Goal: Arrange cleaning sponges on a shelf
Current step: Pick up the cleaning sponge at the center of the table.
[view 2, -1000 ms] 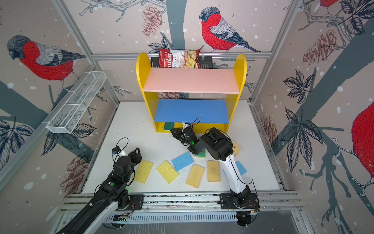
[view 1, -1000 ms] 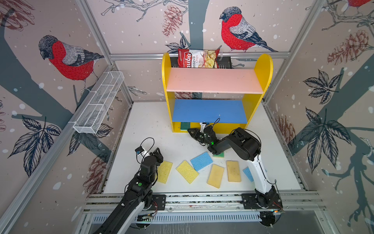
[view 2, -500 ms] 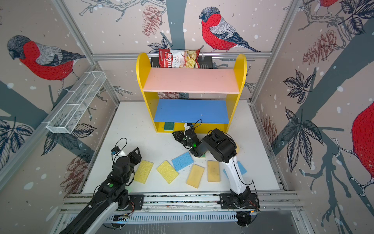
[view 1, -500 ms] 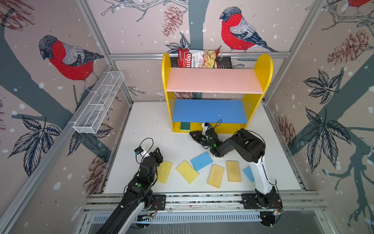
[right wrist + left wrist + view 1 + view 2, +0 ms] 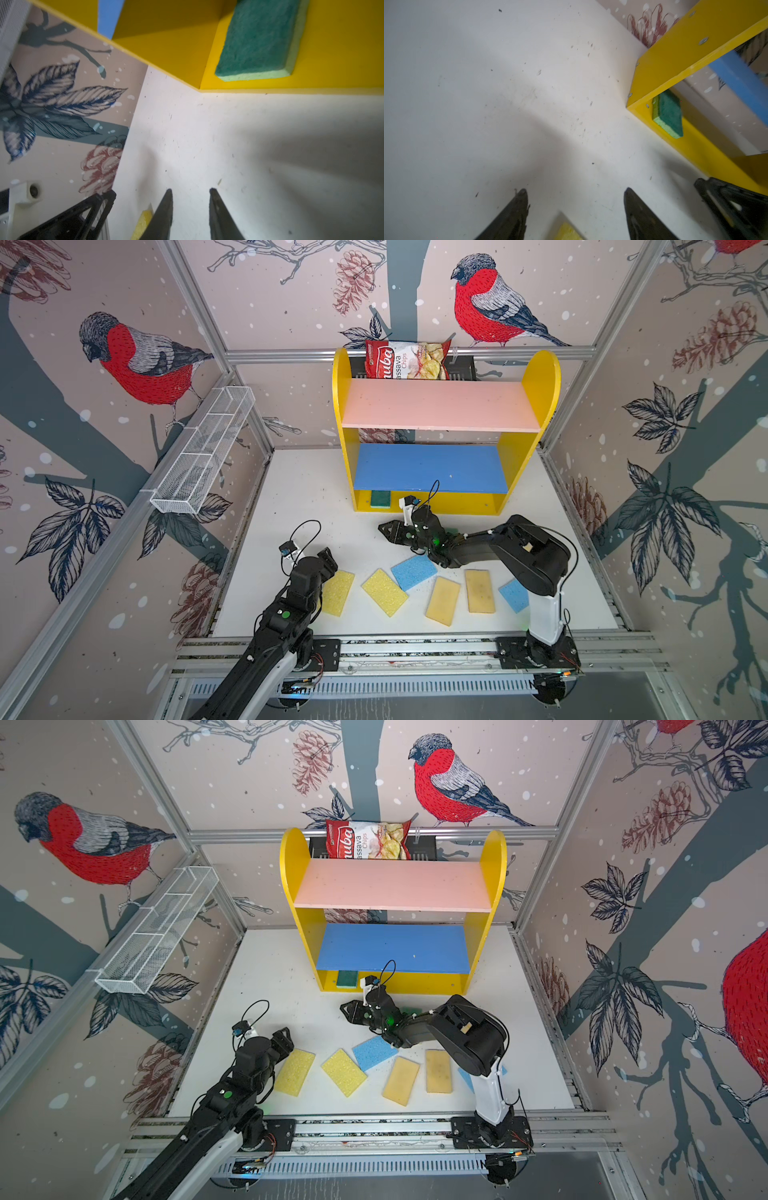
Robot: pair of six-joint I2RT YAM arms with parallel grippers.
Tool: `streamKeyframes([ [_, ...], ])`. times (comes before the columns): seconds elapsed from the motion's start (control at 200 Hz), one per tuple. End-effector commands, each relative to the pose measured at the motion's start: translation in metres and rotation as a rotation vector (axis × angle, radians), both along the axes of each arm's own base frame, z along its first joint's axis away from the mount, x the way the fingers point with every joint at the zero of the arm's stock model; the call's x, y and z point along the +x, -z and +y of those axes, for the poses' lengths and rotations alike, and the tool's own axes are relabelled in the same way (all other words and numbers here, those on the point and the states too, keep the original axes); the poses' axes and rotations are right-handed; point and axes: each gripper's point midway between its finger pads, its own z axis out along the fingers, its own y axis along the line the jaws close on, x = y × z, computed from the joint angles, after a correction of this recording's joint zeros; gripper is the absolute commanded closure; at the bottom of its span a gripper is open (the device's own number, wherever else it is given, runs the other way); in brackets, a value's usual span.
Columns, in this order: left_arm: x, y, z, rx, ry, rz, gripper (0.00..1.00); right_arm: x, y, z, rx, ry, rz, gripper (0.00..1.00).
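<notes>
1. Left wrist view: left gripper (image 5: 575, 190) is spread wide and empty. A corner of the yellow sponge (image 5: 568, 231) shows behind its tips.
2. Top views: this sponge lies just right of that gripper, long axis toward the shelf (image 5: 540, 381). The left arm is nearer.
3. Right gripper (image 5: 190, 189): narrow gap, empty, facing the green sponge (image 5: 257, 39) on the shelf base.
4. Yellow sponge: flat, porous rectangle.

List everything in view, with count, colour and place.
shelf: one, yellow sides, pink and blue boards, table's back
green sponges: two, green, one on shelf's yellow base, one on the table mostly hidden by the right arm
yellow sponges: two, bright yellow, table front
blue sponges: two, light blue, table front
tan sponges: two, tan-yellow, table front
chips bag: one, red, behind shelf top
wire basket: one, white, on the wall frame
left gripper: one, black, open, beside a yellow sponge
right gripper: one, black, open, before the shelf base
</notes>
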Motion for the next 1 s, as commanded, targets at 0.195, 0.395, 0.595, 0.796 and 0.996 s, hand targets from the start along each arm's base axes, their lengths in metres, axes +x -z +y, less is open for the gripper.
streamKeyframes([
  [0.195,0.004,0.001,-0.02,-0.034,0.099,0.033,0.29,-0.015,0.013,-0.055,-0.32,0.057,-0.105,0.43],
  [0.395,0.019,-0.008,-0.032,-0.006,0.158,0.026,0.32,-0.01,0.018,-0.114,-0.403,0.192,-0.068,0.4],
  [0.595,0.036,-0.009,-0.05,-0.041,0.223,-0.01,0.34,-0.006,0.007,-0.175,-0.389,0.363,-0.052,0.41],
  [0.796,0.046,-0.006,-0.063,-0.042,0.265,-0.009,0.38,-0.008,0.01,-0.224,-0.342,0.488,0.011,0.46],
  [0.996,0.056,-0.006,-0.072,-0.068,0.281,-0.035,0.38,-0.015,0.026,-0.233,-0.348,0.491,0.072,0.48],
])
